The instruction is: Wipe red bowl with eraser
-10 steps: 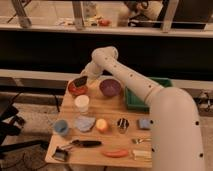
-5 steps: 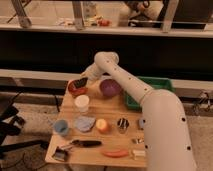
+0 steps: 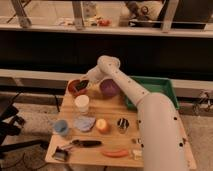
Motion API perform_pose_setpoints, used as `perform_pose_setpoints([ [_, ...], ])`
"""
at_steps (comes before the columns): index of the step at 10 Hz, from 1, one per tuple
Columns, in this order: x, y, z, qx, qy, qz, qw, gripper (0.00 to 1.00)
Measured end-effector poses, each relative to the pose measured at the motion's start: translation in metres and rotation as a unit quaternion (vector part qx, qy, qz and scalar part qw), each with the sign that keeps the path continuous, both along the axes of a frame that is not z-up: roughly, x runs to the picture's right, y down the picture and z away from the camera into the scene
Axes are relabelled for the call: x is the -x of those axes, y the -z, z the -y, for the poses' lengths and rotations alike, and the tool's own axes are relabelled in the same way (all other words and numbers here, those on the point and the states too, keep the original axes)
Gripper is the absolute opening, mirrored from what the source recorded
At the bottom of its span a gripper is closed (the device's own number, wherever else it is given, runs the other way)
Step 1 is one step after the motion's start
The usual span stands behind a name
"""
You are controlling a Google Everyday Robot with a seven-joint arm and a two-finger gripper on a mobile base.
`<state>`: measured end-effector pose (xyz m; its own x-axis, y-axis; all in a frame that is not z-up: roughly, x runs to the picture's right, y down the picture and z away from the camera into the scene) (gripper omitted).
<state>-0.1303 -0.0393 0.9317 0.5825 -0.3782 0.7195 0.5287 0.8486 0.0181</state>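
Blue cup (image 3: 61, 127), well in front of the gripper (image 3: 82, 86); white cup (image 3: 81, 103), just in front of it, contents not discernible. Red bowl (image 3: 73, 90), directly under the gripper: fingers pressed together, dark tip just above the bowl, eraser not distinguishable from that tip. Purple bowl (image 3: 109, 88), beside the gripper; green tray (image 3: 159, 86) beyond that.
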Motion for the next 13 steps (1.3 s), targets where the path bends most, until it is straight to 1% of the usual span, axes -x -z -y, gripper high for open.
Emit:
perform_pose_setpoints([
  [2, 0.012, -0.001, -0.004, -0.003, 0.007, 0.015, 0.9999, 0.01],
  [4, 0.028, 0.002, -0.004, -0.011, 0.016, 0.029, 0.9994, 0.01],
  [7, 0.038, 0.003, 0.006, -0.027, 0.025, 0.035, 0.9987, 0.01],
  [10, 0.042, -0.012, 0.023, -0.038, 0.028, 0.028, 0.9985, 0.01],
  [13, 0.053, -0.027, 0.027, -0.036, 0.025, 0.026, 0.9987, 0.01],
])
